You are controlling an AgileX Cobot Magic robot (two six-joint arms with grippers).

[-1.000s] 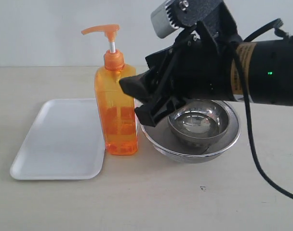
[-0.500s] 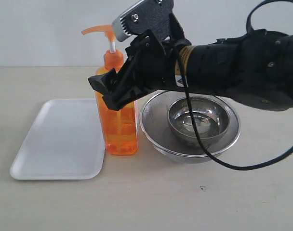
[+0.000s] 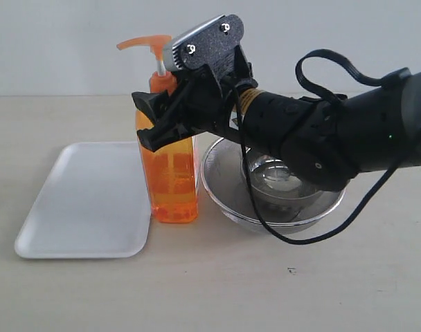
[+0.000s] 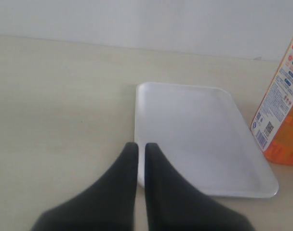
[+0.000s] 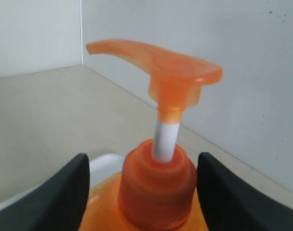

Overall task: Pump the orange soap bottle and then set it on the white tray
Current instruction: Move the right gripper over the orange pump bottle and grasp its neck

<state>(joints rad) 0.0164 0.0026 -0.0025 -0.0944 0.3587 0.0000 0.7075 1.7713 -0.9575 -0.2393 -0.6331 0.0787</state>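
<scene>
The orange soap bottle [image 3: 172,180] stands upright on the table between the white tray [image 3: 86,200] and the steel bowls, its pump head [image 3: 145,43] raised on the white stem. My right gripper [image 3: 142,119] is open at the bottle's shoulder. In the right wrist view its fingers [image 5: 69,192] straddle the orange collar [image 5: 156,187] below the pump head [image 5: 175,67]; one finger sits close against the collar, the other stands apart. My left gripper [image 4: 137,145] is shut and empty, hovering in front of the tray [image 4: 194,134], with the bottle's label [image 4: 284,110] beyond.
A large steel bowl [image 3: 221,190] with a smaller steel bowl [image 3: 283,181] inside it stands right beside the bottle, under my right arm. A pale wall runs behind the table. Bare tabletop lies in front of the tray and bowls.
My right arm has swung left from above the bowls to the bottle, and its open fingers now flank the bottle's neck. The bottle and tray have not moved.
</scene>
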